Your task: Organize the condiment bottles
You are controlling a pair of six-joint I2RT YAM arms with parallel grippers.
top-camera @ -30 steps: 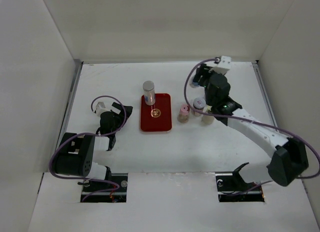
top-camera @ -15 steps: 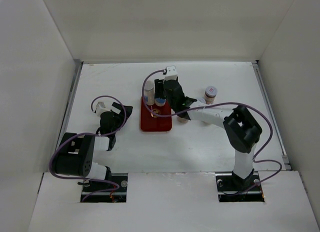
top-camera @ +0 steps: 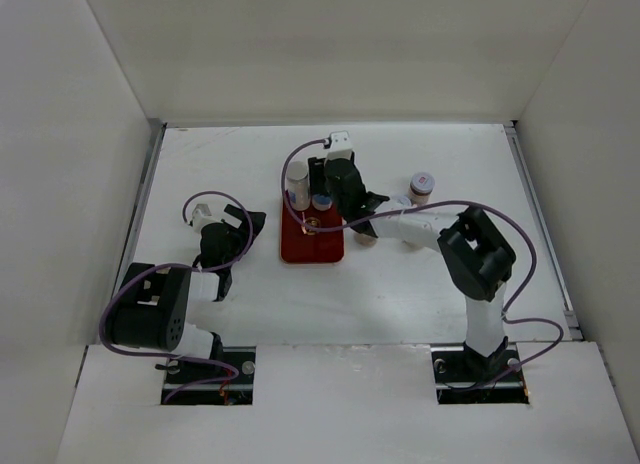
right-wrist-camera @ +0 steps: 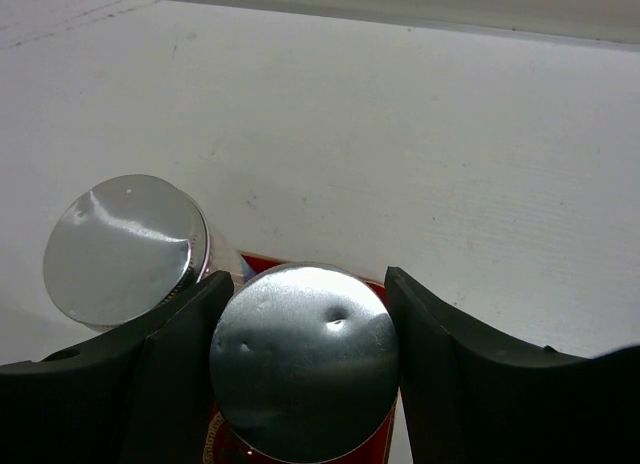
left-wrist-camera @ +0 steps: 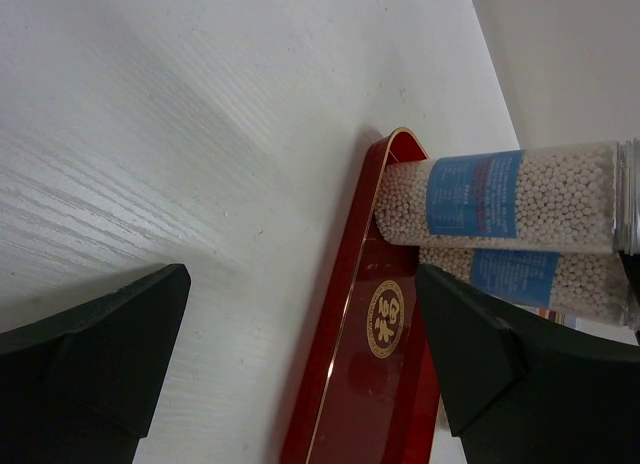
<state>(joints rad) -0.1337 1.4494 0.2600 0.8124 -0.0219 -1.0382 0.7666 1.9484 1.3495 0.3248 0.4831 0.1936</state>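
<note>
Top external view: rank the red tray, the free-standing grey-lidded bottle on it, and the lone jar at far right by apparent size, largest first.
1. red tray
2. grey-lidded bottle
3. lone jar; it is squatter, and only slightly smaller than the bottle, so this gap is narrow.

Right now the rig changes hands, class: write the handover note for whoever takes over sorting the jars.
Left gripper: open, empty, low over the table left of the tray.
Right gripper: shut on a tall jar at the tray's far end; I cannot tell whether it is set down.
Done: the other tall jar stands on the tray beside it.
Left: release the held jar, then deal with the small jars standing on the table right of the tray, some partly hidden by the right arm.
</note>
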